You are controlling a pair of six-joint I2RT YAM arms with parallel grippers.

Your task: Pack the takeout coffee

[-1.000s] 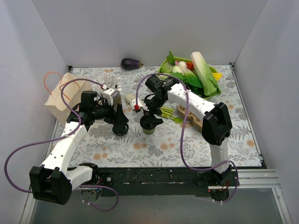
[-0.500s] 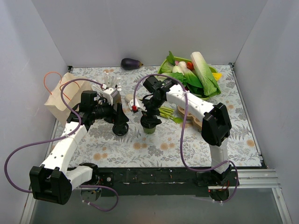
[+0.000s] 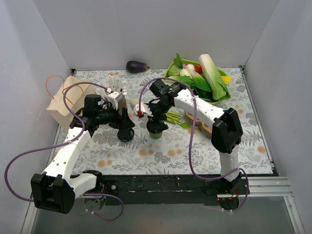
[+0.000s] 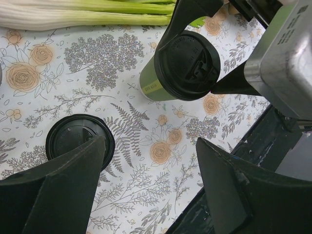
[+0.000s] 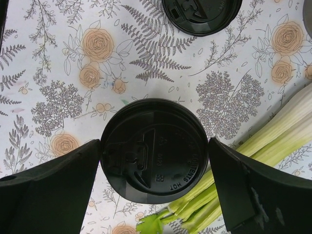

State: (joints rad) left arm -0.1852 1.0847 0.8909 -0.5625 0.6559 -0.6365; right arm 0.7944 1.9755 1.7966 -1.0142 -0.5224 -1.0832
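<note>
The takeout coffee [image 3: 155,131] is a small green cup [image 4: 150,84] standing upright on the flowered cloth, with a black lid [image 5: 153,148] on top. My right gripper [image 3: 156,123] hangs straight over it, open. Its two fingers flank the lid's rim at about lid height, in the right wrist view [image 5: 154,146]; the left one looks close enough to touch. My left gripper [image 4: 151,141] is open a little to the cup's left, well above the cloth, with nothing between its fingers. A loose flat black lid [image 4: 73,139] lies partly under its left finger.
Celery stalks [image 5: 258,156] lie right beside the cup. A brown paper bag [image 3: 63,100] stands at the far left, with a grey cup of stirrers [image 3: 116,87] behind my left arm. At the back sit an eggplant [image 3: 137,66] and a bowl of greens [image 3: 202,73].
My right gripper has shifted slightly left and settled over the cup's lid. The left arm and the cup have not moved.
</note>
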